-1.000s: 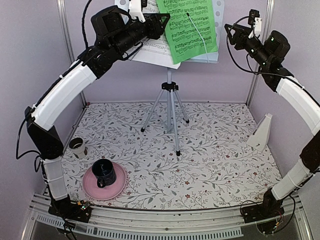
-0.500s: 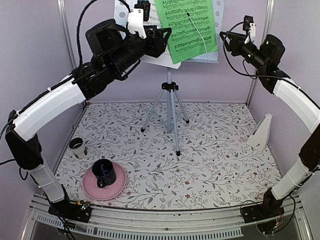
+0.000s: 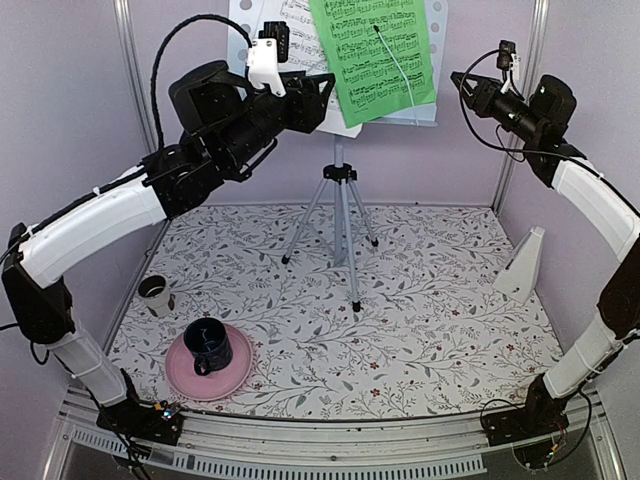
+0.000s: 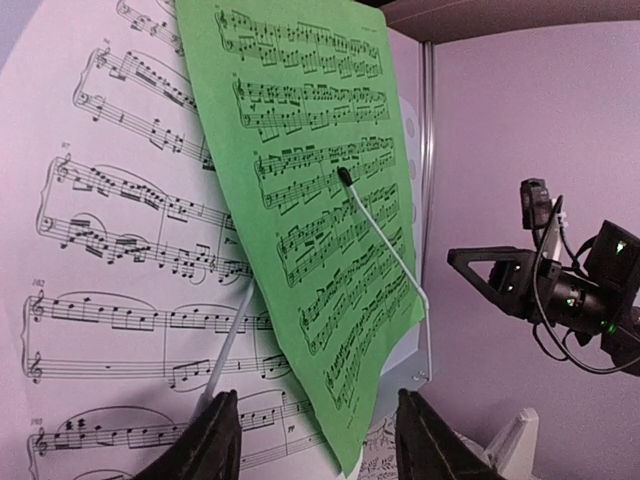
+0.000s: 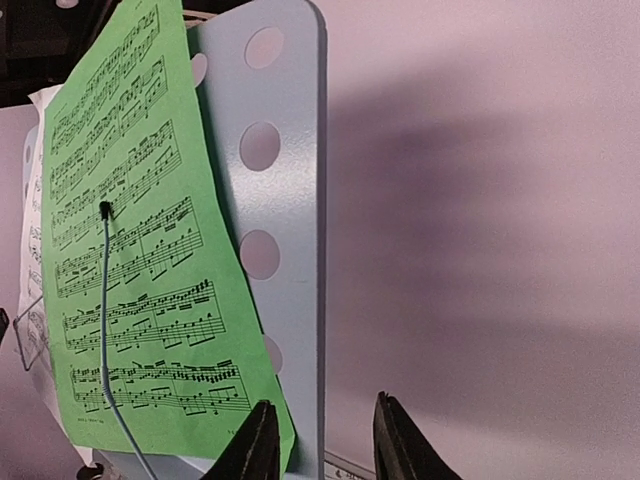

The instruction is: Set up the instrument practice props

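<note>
The left gripper (image 4: 315,430), jaws spread and empty, faces the white sheet of music (image 4: 110,250) just ahead and leftward on the music stand (image 5: 295,200). The sheet's long axis is upright, and the green sheet of music (image 4: 310,200) tilts across its right side. The right gripper (image 5: 322,435), also spread, hangs beside the stand's right edge, so the left arm seems nearer the sheets.

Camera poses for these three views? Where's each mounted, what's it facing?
Top external: high behind the bases, looking down across the table at the music stand; both arms show, left hand and right hand raised beside it.
Left wrist: on the left arm, facing the white sheet and green sheet; own fingers at the bottom edge, right hand beyond.
Right wrist: on the right arm, facing the stand's right edge and green sheet; own fingers at bottom.
Shared: both wrist views show the green sheet and its thin wire.
</note>
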You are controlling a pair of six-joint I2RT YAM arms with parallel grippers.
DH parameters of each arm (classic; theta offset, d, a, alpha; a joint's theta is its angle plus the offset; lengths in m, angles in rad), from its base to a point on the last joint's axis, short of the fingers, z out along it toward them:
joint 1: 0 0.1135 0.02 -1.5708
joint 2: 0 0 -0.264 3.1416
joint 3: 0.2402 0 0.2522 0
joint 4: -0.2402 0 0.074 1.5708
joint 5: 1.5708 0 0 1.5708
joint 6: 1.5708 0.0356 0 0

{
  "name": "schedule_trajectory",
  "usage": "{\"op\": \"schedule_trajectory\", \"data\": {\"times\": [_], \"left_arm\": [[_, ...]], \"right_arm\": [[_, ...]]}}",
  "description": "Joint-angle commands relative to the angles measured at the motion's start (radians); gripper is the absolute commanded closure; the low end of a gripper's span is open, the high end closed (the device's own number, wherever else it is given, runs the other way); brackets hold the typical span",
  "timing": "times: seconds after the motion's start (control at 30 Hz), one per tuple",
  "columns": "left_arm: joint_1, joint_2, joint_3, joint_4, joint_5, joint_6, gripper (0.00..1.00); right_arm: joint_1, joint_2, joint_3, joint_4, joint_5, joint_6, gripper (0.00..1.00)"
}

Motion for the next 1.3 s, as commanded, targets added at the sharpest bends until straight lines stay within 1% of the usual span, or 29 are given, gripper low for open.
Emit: {"op": "schedule_trajectory", "data": {"times": [0.0, 0.17, 0.33, 0.5, 0.83, 1.17, 1.23, 1.27], "left_arm": [[-0.011, 0.042, 0.015, 0.006, 0.01, -0.047, 0.47], [-0.011, 0.077, 0.028, 0.004, 0.008, -0.071, 0.47], [-0.011, 0.097, 0.038, 0.004, 0.001, -0.082, 0.47], [-0.011, 0.111, 0.049, 0.002, -0.014, -0.085, 0.47], [-0.011, 0.151, 0.112, -0.026, -0.041, -0.091, 0.47], [-0.011, 0.164, 0.132, -0.04, -0.052, -0.094, 0.47], [-0.011, 0.163, 0.134, -0.041, -0.055, -0.092, 0.48], [-0.011, 0.163, 0.134, -0.042, -0.056, -0.089, 0.48]], "right_arm": [[-0.007, 0.022, -0.024, 0.007, -0.119, 0.097, 0.67], [-0.007, 0.043, -0.025, 0.002, -0.188, 0.151, 0.69], [-0.008, 0.069, -0.011, -0.01, -0.193, 0.173, 0.7], [-0.005, 0.098, 0.007, -0.007, -0.231, 0.203, 0.73], [0.005, 0.108, 0.02, 0.001, -0.245, 0.219, 0.73], [0.019, 0.08, 0.013, -0.003, -0.231, 0.19, 0.8], [0.018, 0.078, 0.014, -0.007, -0.225, 0.185, 0.8], [0.018, 0.072, 0.008, -0.011, -0.214, 0.183, 0.76]]}}
